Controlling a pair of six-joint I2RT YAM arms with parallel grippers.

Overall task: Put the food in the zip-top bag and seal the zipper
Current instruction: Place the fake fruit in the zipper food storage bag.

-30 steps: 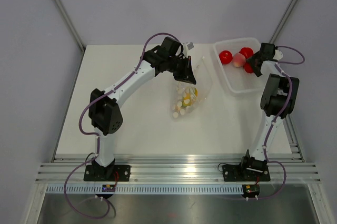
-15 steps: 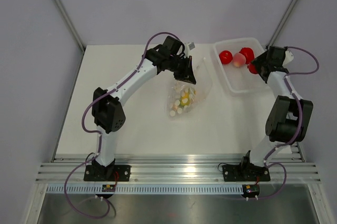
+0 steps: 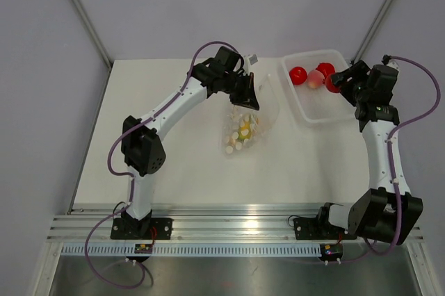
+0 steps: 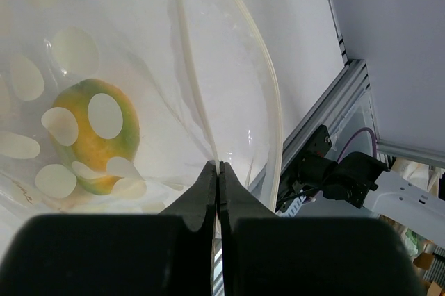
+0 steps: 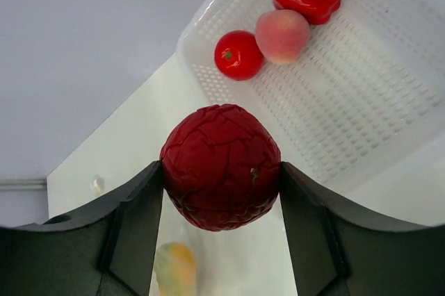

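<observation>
My right gripper (image 3: 339,82) is clamped on a dark red fruit (image 5: 221,178) above the tray (image 3: 321,118). The bag (image 3: 245,126) lies to its left, beside the tray, with its long axis running from mouth toward the bases. My left gripper (image 4: 219,171), much nearer, pinches the zipper (image 4: 191,80). I can read no writing.

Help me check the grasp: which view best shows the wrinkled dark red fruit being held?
Right wrist: the red fruit fills the centre, squeezed between both jaws. Top external shows only a partly hidden red speck; left wrist misses it.
</observation>
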